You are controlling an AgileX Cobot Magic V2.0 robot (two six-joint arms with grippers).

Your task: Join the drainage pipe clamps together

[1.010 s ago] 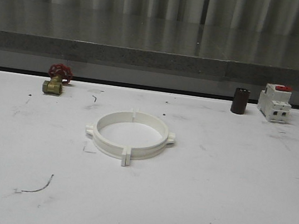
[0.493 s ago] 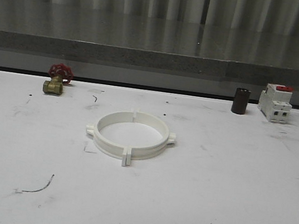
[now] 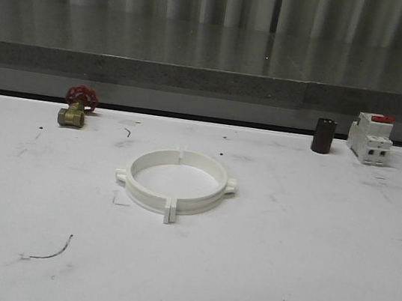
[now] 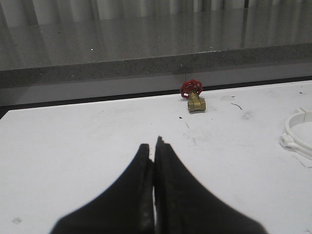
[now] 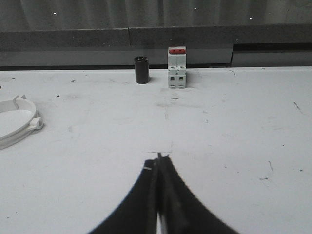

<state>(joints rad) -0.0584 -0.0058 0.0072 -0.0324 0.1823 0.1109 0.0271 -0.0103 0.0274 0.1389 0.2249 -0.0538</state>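
The two white drainage pipe clamps (image 3: pixel 175 182) lie on the white table as one wide ring, their end tabs meeting at the front and back and a nub on each side. Part of that ring (image 4: pixel 298 132) shows at the edge of the left wrist view, and part of it (image 5: pixel 17 122) in the right wrist view. My left gripper (image 4: pixel 154 146) is shut with nothing between its black fingers, over bare table well away from the ring. My right gripper (image 5: pixel 158 160) is likewise shut and empty, apart from the ring on its other side.
A brass valve with a red handwheel (image 3: pixel 76 107) sits at the back left. A dark cylinder (image 3: pixel 323 135) and a white breaker with a red top (image 3: pixel 370 138) stand at the back right. A grey ledge (image 3: pixel 211 80) runs behind the table.
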